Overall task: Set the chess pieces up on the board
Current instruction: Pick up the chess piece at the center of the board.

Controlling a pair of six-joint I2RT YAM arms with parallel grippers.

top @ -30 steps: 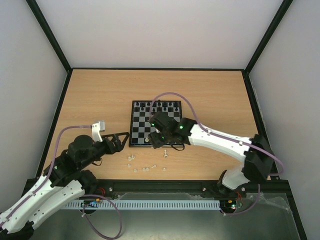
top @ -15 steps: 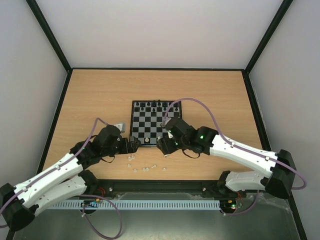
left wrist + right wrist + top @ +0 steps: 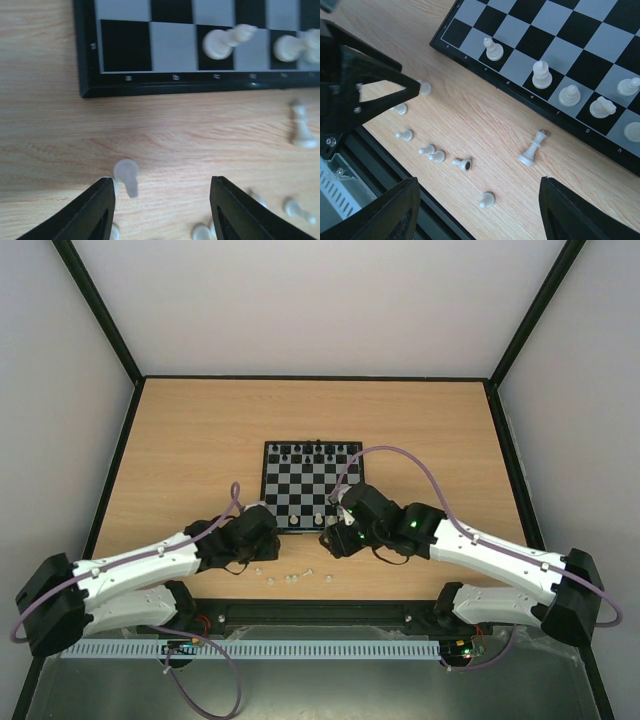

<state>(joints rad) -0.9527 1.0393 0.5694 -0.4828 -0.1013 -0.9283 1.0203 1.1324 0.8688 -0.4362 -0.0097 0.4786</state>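
Note:
The board (image 3: pixel 300 485) lies mid-table, with several white pieces on its near rows (image 3: pixel 541 75) (image 3: pixel 220 42). Several small white pieces lie loose on the wood in front of it (image 3: pixel 290 578). A taller white piece (image 3: pixel 532 149) lies just off the board's near edge (image 3: pixel 300 127). My left gripper (image 3: pixel 161 178) is open and empty, low over the wood, with one lying pawn (image 3: pixel 127 175) just inside its left finger. My right gripper (image 3: pixel 479 180) is open and empty above the loose pawns, with one pawn (image 3: pixel 487 200) between its fingers' line.
Black pieces (image 3: pixel 315 450) stand along the board's far row. The table's near edge with a black rail (image 3: pixel 380 165) runs close behind the loose pawns. My left gripper's fingers (image 3: pixel 370 85) show in the right wrist view, close to my right gripper.
My left arm has moved a little to the right, its gripper now low by the loose pawns. My right gripper has drawn back off the board to the wood in front of it.

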